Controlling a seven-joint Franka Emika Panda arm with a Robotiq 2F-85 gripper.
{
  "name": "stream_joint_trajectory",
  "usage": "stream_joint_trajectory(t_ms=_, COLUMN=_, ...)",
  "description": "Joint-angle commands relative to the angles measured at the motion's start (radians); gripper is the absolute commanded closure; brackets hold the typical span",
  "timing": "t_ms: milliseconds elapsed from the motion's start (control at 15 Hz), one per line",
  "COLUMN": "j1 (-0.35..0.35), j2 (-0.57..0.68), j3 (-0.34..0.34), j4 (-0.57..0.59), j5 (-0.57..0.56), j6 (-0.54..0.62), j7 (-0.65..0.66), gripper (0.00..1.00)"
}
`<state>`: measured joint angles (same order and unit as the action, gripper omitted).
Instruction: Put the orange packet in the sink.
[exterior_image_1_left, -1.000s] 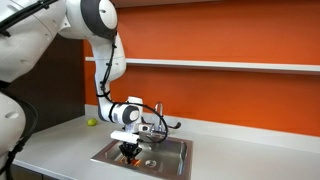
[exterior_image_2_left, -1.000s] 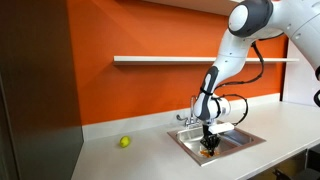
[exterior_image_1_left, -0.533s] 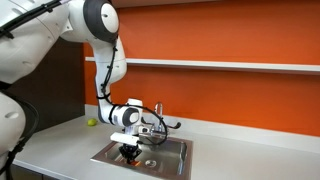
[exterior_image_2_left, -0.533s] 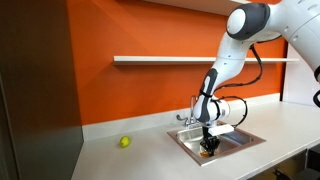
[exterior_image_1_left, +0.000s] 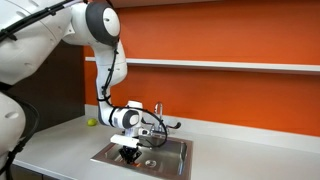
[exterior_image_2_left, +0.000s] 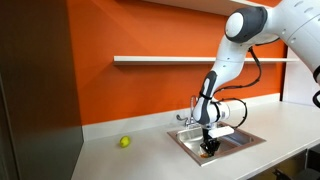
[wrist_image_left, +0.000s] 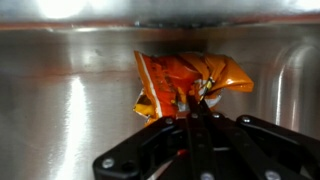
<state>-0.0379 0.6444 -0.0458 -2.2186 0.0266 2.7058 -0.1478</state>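
In the wrist view the crinkled orange packet (wrist_image_left: 188, 82) hangs right in front of my gripper (wrist_image_left: 192, 108), whose fingers are pressed together on its lower edge. Behind it is the steel floor of the sink (wrist_image_left: 60, 100). In both exterior views my gripper (exterior_image_1_left: 128, 152) (exterior_image_2_left: 208, 146) reaches down inside the sink basin (exterior_image_1_left: 172, 150) (exterior_image_2_left: 240, 138), low near its floor. The packet shows there only as a small orange spot at the fingertips (exterior_image_2_left: 208, 150).
A chrome faucet (exterior_image_1_left: 157, 110) (exterior_image_2_left: 194, 108) stands at the sink's back edge. A small yellow-green fruit (exterior_image_1_left: 90, 123) (exterior_image_2_left: 125, 142) lies on the pale countertop (exterior_image_1_left: 60, 140). An orange wall with a white shelf (exterior_image_2_left: 160, 60) rises behind.
My gripper has sunk slightly lower into the basin with the packet still held. Nothing else has moved.
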Motion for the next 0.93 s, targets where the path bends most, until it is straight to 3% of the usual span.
stream_joint_trajectory(t_ms=0, j1=-0.027, j2=0.012, j3=0.021, j4=0.014, j5=-0.005, j6=0.01, j7=0.017, gripper=1.0)
stream_joint_trajectory(t_ms=67, j1=-0.025, j2=0.014, j3=0.019, j4=0.014, j5=-0.006, j6=0.011, j7=0.018, gripper=0.73)
stream_joint_trajectory(t_ms=133, j1=-0.025, j2=0.014, j3=0.018, j4=0.014, j5=-0.008, j6=0.009, j7=0.017, gripper=0.72)
stream_joint_trajectory(t_ms=733, j1=-0.006, j2=-0.052, j3=0.004, j4=0.01, j5=-0.019, j6=-0.013, j7=0.035, gripper=0.06)
stream_joint_trajectory(t_ms=867, j1=0.005, j2=-0.079, j3=-0.009, j4=0.005, j5=-0.028, j6=-0.007, j7=0.048, gripper=0.0)
